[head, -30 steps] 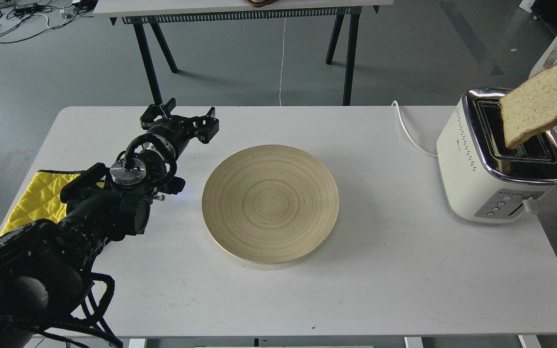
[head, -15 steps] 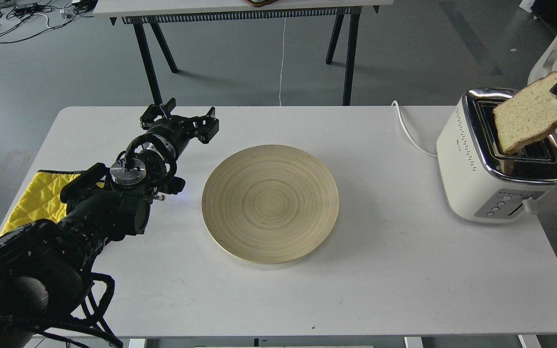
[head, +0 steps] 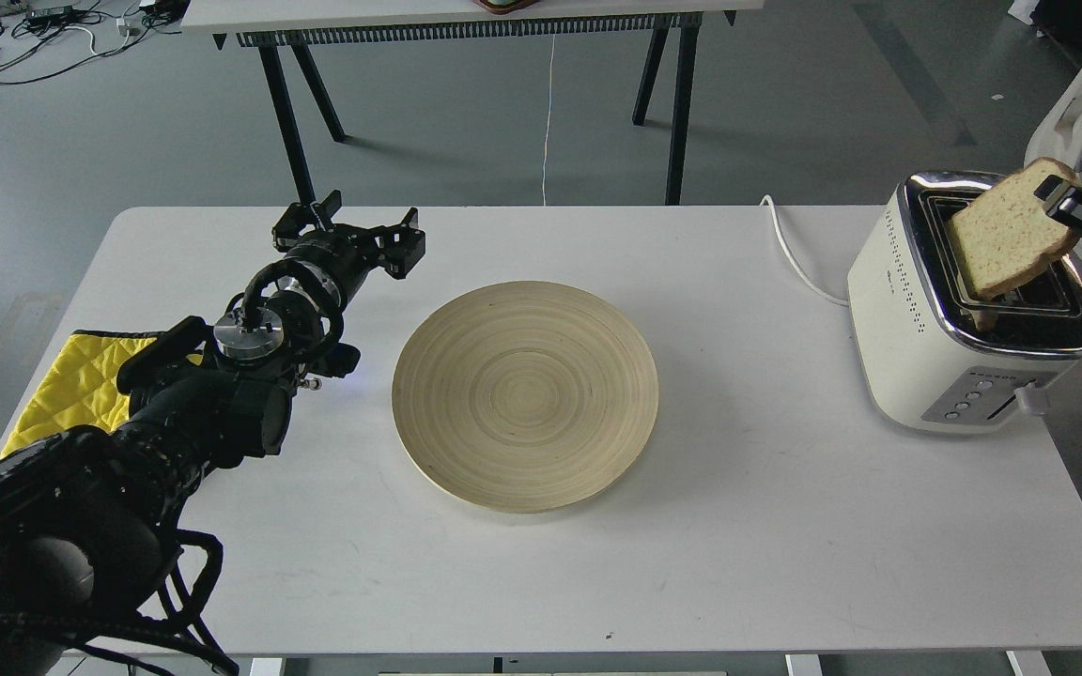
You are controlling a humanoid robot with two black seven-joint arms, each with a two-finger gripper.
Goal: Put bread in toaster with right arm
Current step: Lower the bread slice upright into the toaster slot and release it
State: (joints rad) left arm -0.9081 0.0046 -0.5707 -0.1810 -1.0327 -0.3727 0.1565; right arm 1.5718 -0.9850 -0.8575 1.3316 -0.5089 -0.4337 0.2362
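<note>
The bread (head: 1006, 239) is a tan slice with a brown crust. It hangs tilted over the toaster (head: 964, 314), with its lower edge dipping into a slot. The toaster is cream-white with a chrome and black top and stands at the table's right end. My right gripper (head: 1062, 202) comes in from the right edge and is shut on the bread's upper right corner. My left gripper (head: 346, 235) is open and empty above the table's left part, far from the toaster.
A round wooden plate (head: 524, 392) lies empty in the middle of the white table (head: 738, 545). A yellow quilted cloth (head: 71, 385) lies at the left edge under my left arm. The toaster's white cord (head: 790, 253) runs off the back edge.
My right gripper has moved down and left with the bread. The slice has dropped from above the toaster until its lower edge enters a slot. The left arm has not moved.
</note>
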